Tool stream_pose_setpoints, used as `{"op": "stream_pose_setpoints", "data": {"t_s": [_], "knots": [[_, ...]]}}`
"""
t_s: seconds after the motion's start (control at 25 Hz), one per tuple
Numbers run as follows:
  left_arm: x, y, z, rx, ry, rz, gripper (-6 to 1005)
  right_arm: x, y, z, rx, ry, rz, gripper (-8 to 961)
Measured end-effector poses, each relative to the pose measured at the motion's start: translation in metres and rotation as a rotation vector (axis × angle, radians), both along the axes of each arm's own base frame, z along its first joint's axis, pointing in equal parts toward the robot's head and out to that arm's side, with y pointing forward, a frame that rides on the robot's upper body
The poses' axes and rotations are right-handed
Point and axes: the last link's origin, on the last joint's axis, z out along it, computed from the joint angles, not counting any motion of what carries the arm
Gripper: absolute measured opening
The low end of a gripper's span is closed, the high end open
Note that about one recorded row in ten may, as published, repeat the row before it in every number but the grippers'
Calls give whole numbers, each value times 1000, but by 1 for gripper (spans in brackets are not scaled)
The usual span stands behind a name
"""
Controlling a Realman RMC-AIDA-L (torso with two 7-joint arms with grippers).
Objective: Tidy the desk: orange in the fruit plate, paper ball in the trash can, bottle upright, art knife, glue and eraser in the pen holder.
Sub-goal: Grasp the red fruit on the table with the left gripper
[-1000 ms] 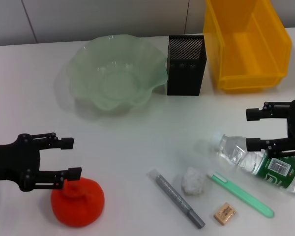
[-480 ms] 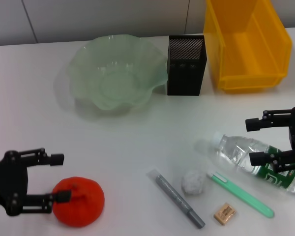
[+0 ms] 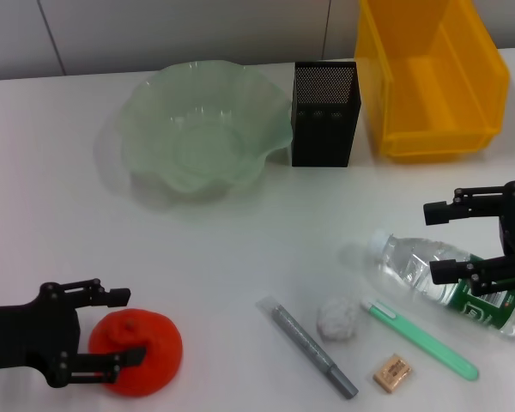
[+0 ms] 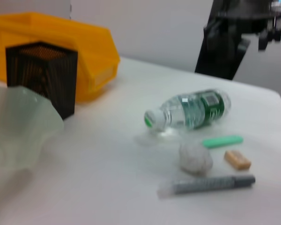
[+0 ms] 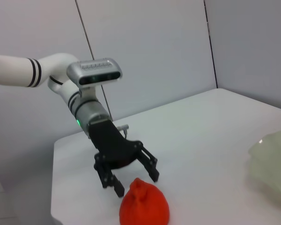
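Left claw (image 3: 124, 326) spread wide around orange (image 3: 142, 352), not clamped, right claw (image 3: 433, 240) agape over lying bottle (image 3: 451, 283)

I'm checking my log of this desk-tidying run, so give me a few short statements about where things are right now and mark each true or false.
1. The red-orange bumpy orange lies in the pale-green ruffled fruit plate. False: it sits on the white table, with the open left gripper around it.
2. The clear plastic bottle with the green label lies on its side. True.
3. The open right gripper is above the bottle. True.
4. The crumpled white paper ball is inside the bright yellow trash can. False: it lies on the table between a grey pen-shaped tool and a green one.
5. The tan eraser is in the black mesh pen holder. False: it lies on the table.
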Motion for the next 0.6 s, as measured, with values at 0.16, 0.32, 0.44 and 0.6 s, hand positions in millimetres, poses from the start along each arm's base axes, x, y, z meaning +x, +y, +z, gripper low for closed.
{"op": "stream_pose_setpoints", "data": {"t_s": [0.16, 0.32, 0.44, 0.6], "knots": [[-2, 2, -10, -14, 46, -7, 760, 0, 0, -1, -1, 2, -7, 777], [-4, 4, -13, -17, 70, -7, 757, 0, 1, -1, -1, 5, -12, 777], [-4, 4, -13, -17, 70, -7, 755, 0, 1, -1, 3, 8, -16, 777], [-6, 6, -13, -2, 83, -7, 752, 0, 0, -1, 5, 10, -20, 777]]}}
